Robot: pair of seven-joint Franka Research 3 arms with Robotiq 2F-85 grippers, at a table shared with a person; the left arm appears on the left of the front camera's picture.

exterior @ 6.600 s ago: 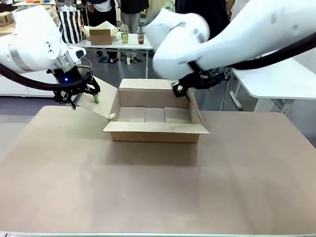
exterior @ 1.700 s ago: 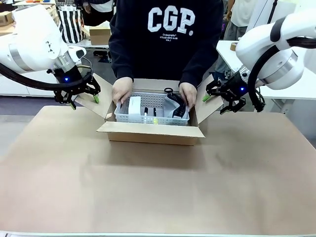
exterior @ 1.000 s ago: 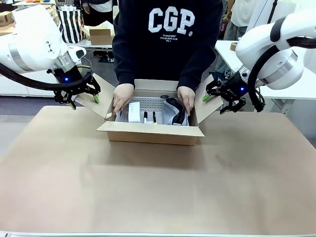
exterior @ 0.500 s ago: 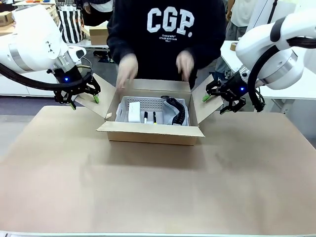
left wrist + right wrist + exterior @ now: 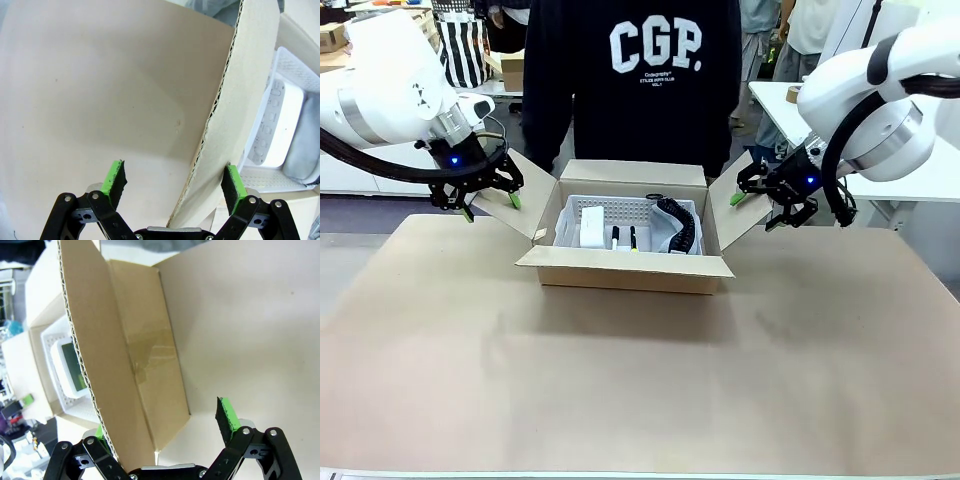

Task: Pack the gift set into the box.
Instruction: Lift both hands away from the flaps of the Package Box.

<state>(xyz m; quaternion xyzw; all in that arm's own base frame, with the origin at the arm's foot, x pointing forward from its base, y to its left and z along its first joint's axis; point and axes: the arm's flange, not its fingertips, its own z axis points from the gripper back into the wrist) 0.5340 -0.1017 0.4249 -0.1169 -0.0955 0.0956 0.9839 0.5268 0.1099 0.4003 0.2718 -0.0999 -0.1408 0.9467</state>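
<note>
The box (image 5: 625, 268) stands open in the middle of the table (image 5: 640, 380), with a white basket (image 5: 620, 207) of items inside. The left gripper (image 5: 492, 207) and the right gripper (image 5: 752, 210) each straddle a side flap, jaws spread wide and not clamped on it.

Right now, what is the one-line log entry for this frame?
left hand: open, astride left flap | right hand: open, astride right flap | basket: inside box

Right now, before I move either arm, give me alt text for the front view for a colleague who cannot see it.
An open box sits on the table holding a white basket of items, with a person standing behind it. The left gripper straddles the left flap and the right gripper the right flap, jaws open.
</note>
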